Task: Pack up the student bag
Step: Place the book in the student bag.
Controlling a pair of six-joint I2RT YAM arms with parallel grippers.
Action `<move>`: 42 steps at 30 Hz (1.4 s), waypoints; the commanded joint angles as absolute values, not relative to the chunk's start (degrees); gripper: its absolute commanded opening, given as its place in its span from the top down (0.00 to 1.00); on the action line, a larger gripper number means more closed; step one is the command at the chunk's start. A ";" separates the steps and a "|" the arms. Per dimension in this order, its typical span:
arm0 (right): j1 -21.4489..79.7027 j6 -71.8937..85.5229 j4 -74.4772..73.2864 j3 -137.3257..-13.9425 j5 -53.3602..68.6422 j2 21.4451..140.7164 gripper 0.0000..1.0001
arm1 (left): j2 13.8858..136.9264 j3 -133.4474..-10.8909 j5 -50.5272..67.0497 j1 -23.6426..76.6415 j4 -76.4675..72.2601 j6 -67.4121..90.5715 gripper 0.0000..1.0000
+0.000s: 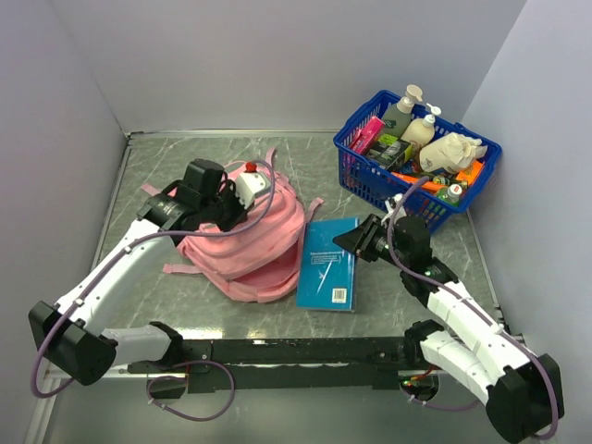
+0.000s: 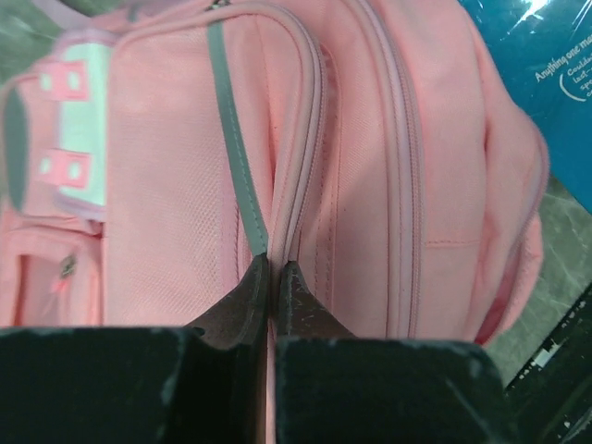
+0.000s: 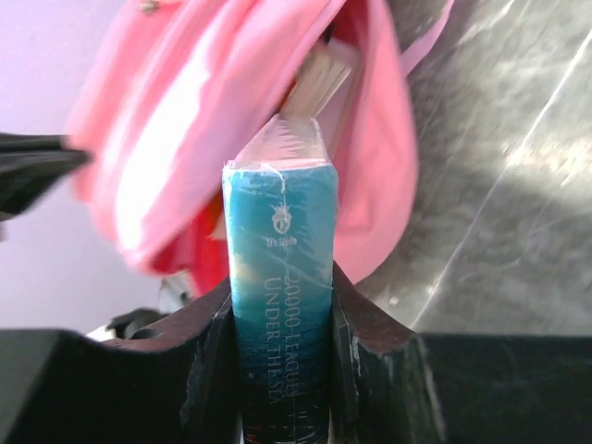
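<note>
The pink student bag (image 1: pixel 254 245) lies on the table's left half, its opening facing right. On top of it, my left gripper (image 1: pixel 236 199) is shut, with its tips (image 2: pixel 275 264) pinching the bag's fabric (image 2: pixel 166 185) at the zipper seam beside a grey strip. A blue book (image 1: pixel 328 264) lies tilted right of the bag, its left edge at the opening. My right gripper (image 1: pixel 363 240) is shut on the book's spine (image 3: pixel 280 222), one finger on each cover. Past the book, the bag's mouth (image 3: pixel 185 111) shows something pale inside. The book's corner (image 2: pixel 536 55) also shows in the left wrist view.
A blue plastic basket (image 1: pixel 365 176) stands at the back right, filled with bottles (image 1: pixel 450 150) and several small packets. Grey walls close in the table on the left, back and right. The bag's straps (image 1: pixel 185 268) trail onto the table at its left.
</note>
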State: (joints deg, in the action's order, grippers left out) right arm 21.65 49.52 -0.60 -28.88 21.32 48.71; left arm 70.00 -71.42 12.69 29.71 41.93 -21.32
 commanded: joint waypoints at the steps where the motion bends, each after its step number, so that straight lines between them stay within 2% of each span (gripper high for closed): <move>1: 21.80 58.08 3.43 -30.41 27.85 46.75 1.00 | 69.61 -71.72 15.38 29.53 32.96 -21.89 0.99; 7: 21.80 67.41 18.53 -26.63 38.31 56.41 1.00 | 69.17 -71.54 15.91 29.62 32.61 -22.24 0.99; 12: 21.71 74.42 35.99 -28.12 44.19 66.78 1.00 | 68.21 -71.19 16.17 29.53 34.10 -23.81 0.99; 16: 21.88 77.25 42.79 -30.49 46.66 71.45 1.00 | 67.94 -70.23 15.82 29.53 34.45 -24.52 0.99; 28: 21.71 73.21 35.24 -32.87 52.03 68.21 1.00 | 69.26 -70.84 16.70 29.53 33.93 -24.70 0.99; 35: 21.71 82.26 49.74 -35.06 52.12 74.53 1.00 | 69.17 -71.45 16.96 29.44 34.98 -25.05 0.99; 39: 22.06 76.57 41.79 -37.34 43.10 74.88 1.00 | 68.91 -72.24 16.96 29.53 35.42 -25.05 0.99; 42: 22.50 76.72 44.37 -37.18 37.28 77.77 1.00 | 69.26 -73.56 18.54 29.53 36.21 -24.35 0.99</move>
State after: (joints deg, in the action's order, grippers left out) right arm 22.04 73.63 34.57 -31.68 46.02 76.36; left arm 70.22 -69.41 15.16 29.43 39.20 -24.18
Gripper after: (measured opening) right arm 0.376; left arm 0.042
